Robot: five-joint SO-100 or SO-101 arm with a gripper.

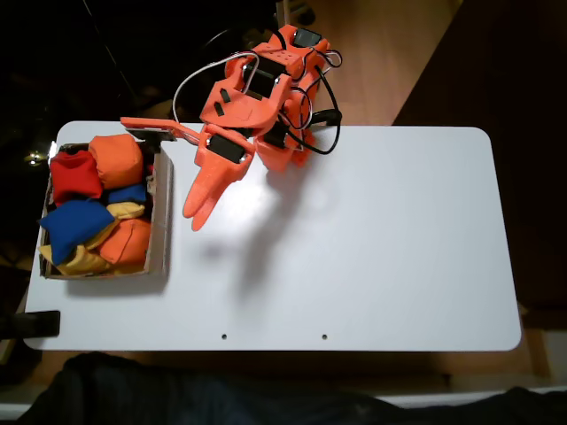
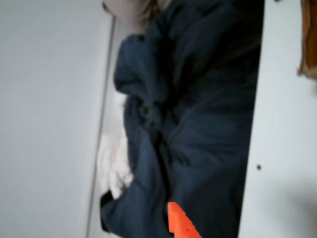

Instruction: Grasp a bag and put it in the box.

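Box point(image 1: 162, 232) at counter point(image 1: 372, 248) left edge, packed with beanbags. Red bag point(image 1: 74, 177) already inside box, upper-left corner, touching orange beanbag point(image 1: 117, 158) and blue beanbag point(image 1: 76, 227). Hand point(image 1: 200, 218) just right of box, above counter, fingers apart, empty. Bag likely soft, light, squashy; pinch mid-body or bunched corner.

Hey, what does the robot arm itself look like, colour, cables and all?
The arm is bright orange plastic with black motor blocks set into its joints. Black and white cables loop around its upper part. The gripper ends in long, tapered orange fingers.
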